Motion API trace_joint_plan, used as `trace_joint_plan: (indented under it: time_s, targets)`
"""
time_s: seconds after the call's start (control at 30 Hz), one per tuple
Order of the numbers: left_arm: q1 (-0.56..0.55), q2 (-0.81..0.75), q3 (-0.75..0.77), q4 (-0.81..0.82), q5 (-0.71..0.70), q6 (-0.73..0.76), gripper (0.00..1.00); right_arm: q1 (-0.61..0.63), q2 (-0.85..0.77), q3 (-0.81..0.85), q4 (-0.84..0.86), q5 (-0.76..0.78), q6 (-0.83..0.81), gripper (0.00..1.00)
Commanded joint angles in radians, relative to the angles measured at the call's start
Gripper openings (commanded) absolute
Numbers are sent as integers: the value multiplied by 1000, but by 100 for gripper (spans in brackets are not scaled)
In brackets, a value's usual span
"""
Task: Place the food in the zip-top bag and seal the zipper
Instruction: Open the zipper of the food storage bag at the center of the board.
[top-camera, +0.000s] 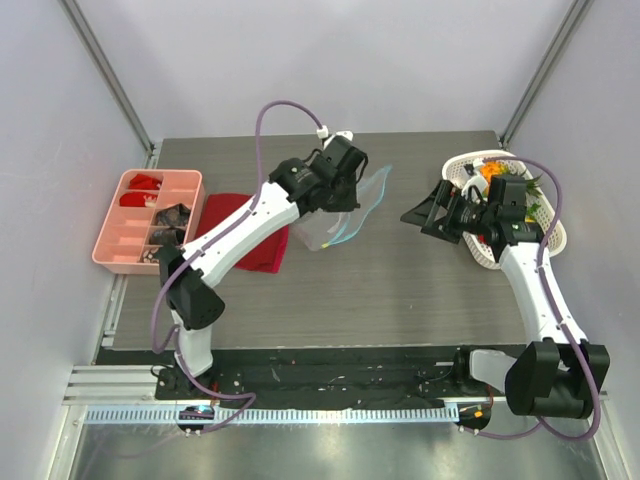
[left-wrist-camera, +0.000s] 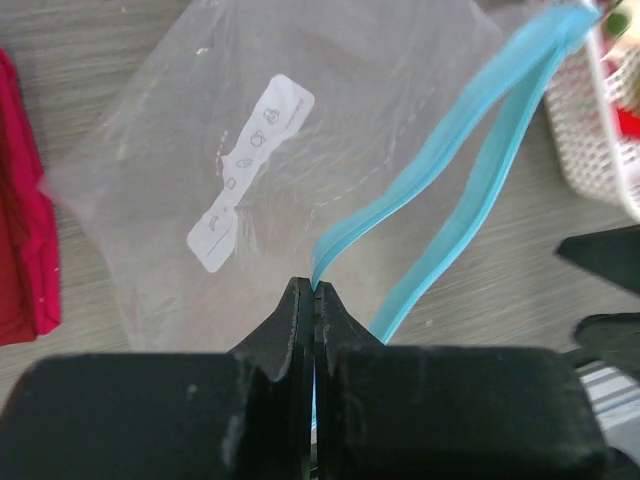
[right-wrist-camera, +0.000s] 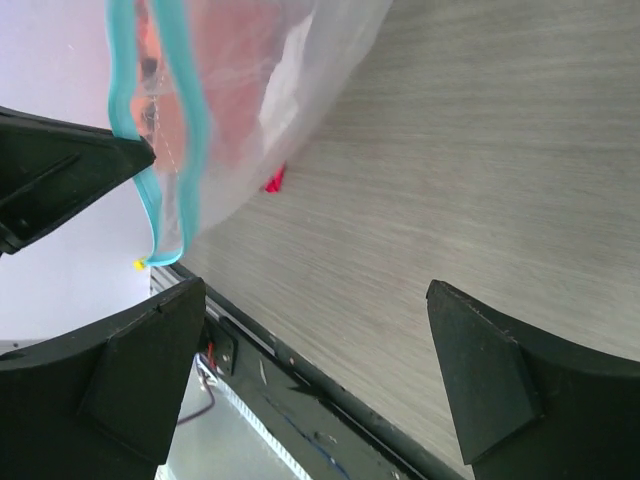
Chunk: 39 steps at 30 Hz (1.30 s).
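Grey wood-grain table (top-camera: 400, 290) is filling the floor of a white-walled cell, and both arms are reaching out over it towards the middle.

Left gripper (left-wrist-camera: 314, 300) is pinching one lip of the zipper (left-wrist-camera: 470, 150) near its middle, its jaws pressed together on the teal strip. This grip seems to be serving a purpose: it is lifting the mouth of the zip-top bag (left-wrist-camera: 250, 150) off the table and turning it towards the right arm, so food can be dropped in from that side. The bag is hanging near the table's middle, just beside the red cloth (top-camera: 262, 255). Whether its lower edge is touching the wood cannot be told.

Right gripper (right-wrist-camera: 312, 300) is hovering with its jaws spread wide and nothing between them, pointing at the bag from beside the white basket (top-camera: 480, 155). The food (top-camera: 492, 172) is sitting in that basket at the right, well apart from the bag, so filling is apparently not yet begun.

The bag is looking clear and crinkly, with a white label (left-wrist-camera: 250, 170) running slantwise across its face. It is appearing empty. Its two teal lips are bowing apart into a narrow loop, so the mouth is standing partly open. A pink tray (top-camera: 160, 174) is sitting at the far left, beyond the cloth.
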Motion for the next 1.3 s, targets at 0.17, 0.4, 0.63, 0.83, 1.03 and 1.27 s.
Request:
trace_joint_plan:
  time_s: [0.17,0.4,0.63,0.83,1.03,1.27]
  targets:
    - [0,18,38,29,50,-147,0,135,61,36,240,81,132,91]
    - [-1,8,17,50,50,-140,0,232,140,57,319,105,164,91]
    - [6,-88,-60,84,93,-103,0,267,212,71,171,219,64,49]
    - [-14,-179,-75,61,277,136,0,266,350,321,-179,141,-242,1]
    - [-6,-262,-127,-60,75,322,0,266,466,510,-528,151,-710,1]
    - [149,-236,-225,-68,97,293,0,266,584,568,-556,243,-896,1]
